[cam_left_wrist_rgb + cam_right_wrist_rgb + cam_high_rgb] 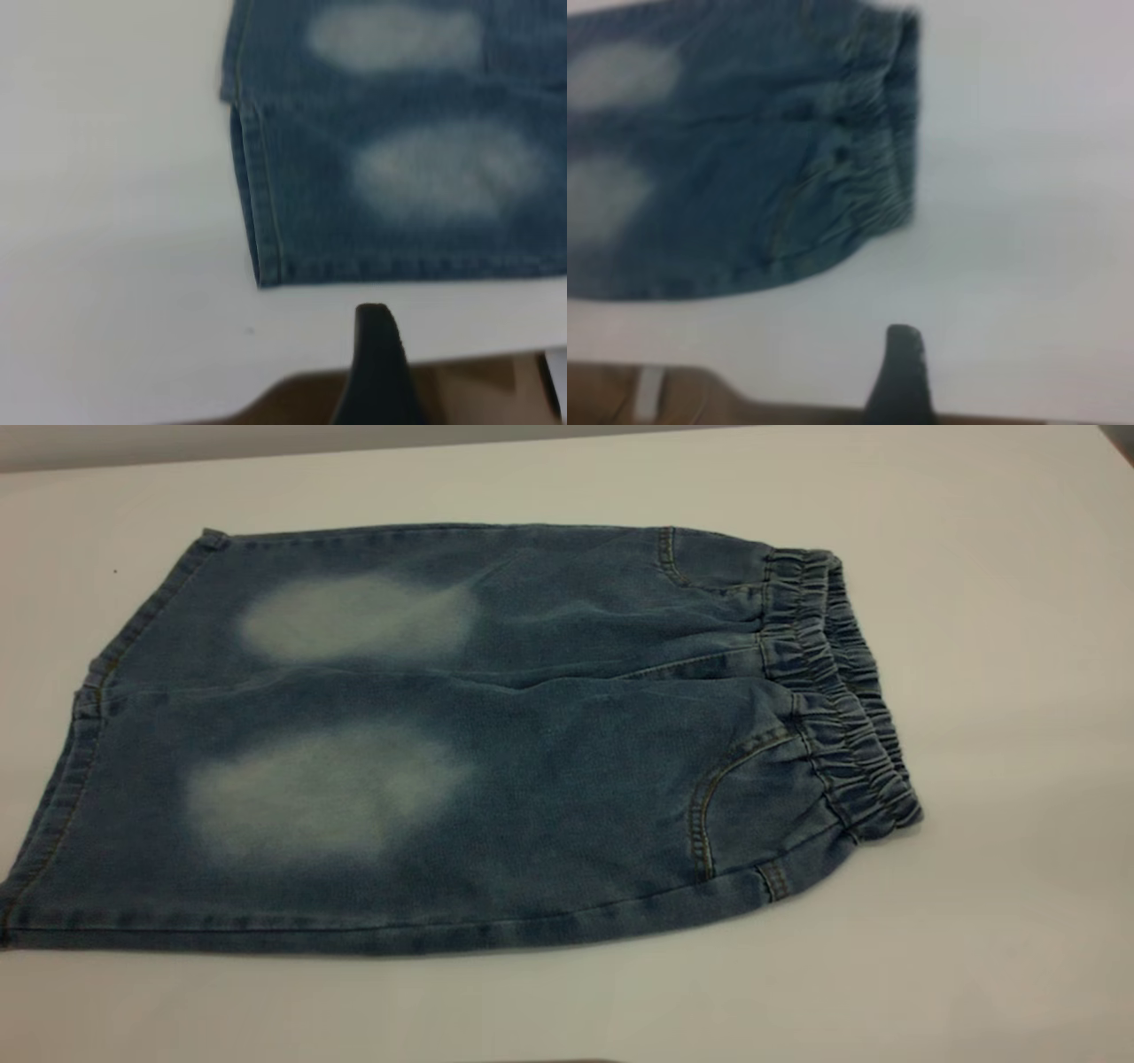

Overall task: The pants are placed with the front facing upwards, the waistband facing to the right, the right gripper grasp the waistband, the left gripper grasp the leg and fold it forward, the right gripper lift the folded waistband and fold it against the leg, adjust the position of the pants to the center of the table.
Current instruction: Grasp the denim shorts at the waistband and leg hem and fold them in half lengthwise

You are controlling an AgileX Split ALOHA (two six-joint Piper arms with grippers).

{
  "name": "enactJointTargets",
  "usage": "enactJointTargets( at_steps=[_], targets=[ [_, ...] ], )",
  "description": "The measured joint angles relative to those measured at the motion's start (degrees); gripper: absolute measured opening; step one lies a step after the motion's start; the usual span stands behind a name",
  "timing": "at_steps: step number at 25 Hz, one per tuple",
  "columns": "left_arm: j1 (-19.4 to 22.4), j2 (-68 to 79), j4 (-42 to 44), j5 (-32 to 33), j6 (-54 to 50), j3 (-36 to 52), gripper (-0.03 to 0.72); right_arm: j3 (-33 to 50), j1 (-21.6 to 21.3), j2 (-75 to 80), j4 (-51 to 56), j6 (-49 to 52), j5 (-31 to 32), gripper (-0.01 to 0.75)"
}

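the pants [461, 753] lay flat and unfolded on the table [1001, 646], front up with both pale patches showing, and the waistband [842, 691] pointed to the right. nothing of the folding looked done: no grasp on waistband or leg, no fold forward, no second fold, no centring.

neither arm appeared in the exterior view. in the left wrist view only one dark finger of the left gripper [376, 367] showed at the frame edge, over the table's near rim; the leg hems lay ahead of it, apart from it, with bare table between. whether it was spread or closed could not be told. likewise one finger of the right gripper [899, 376] showed in the right wrist view, with the waistband ahead and off to one side, well apart; its state could not be told either. neither held any cloth.
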Motion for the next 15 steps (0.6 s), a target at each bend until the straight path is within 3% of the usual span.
enactJointTargets(
  at_steps=[5,11,15],
  targets=[
    [0.0,16.0,-1.4,-4.9,8.2,-1.6,0.501,0.0,0.0,15.4,6.1,-7.6,-6.7,0.615],
    [0.0,33.1,-9.1,-15.6,19.7,-3.9,0.531,1.6,0.0,35.8,15.1,-13.9,-15.0,0.619],
    [0.0,43.4,-15.2,-21.3,26.0,-4.8,0.532,1.7,0.0,49.0,26.2,-24.2,-22.4,0.608]
  ],
)
